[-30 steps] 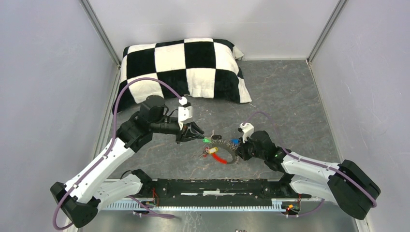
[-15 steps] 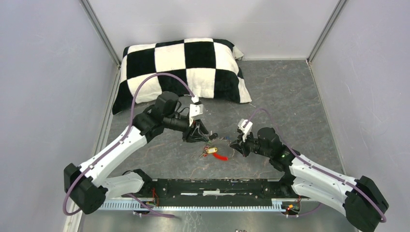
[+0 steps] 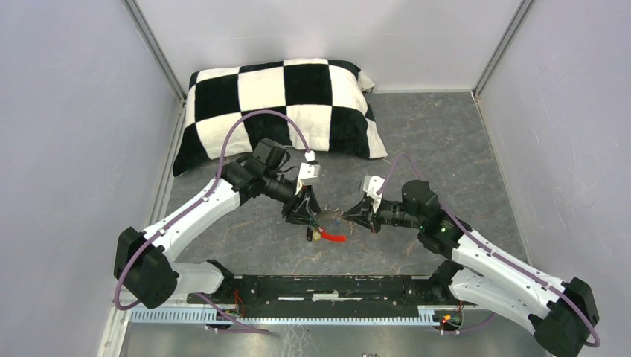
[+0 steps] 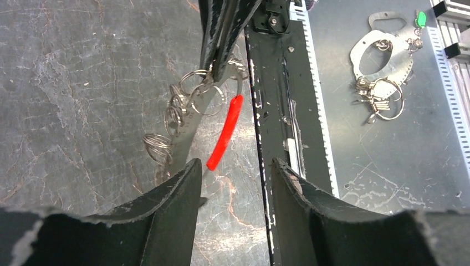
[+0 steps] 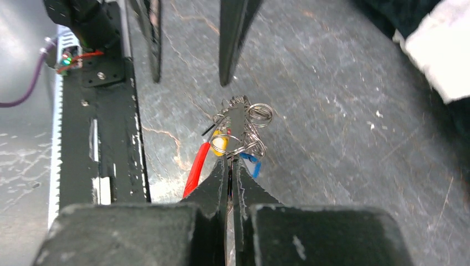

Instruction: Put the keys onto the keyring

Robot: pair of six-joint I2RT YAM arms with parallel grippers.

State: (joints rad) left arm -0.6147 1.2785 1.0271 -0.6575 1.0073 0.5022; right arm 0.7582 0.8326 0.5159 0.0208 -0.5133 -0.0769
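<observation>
Pinching the keyring [image 5: 237,113] tight, the right fingers [image 5: 220,185] are closed on the bunch high over the desk's [image 3: 446,149] near middle; it is lifted clear of the surface. The keys [image 5: 220,143], with red, yellow and blue tags, dangle from it. The left fingers [image 4: 185,183] stand open just to its left, gripping nothing. The bunch looks light, limp and prone to swinging, its thin metal slippery, so a tag's flat plastic body seems the surest place to take hold.
</observation>
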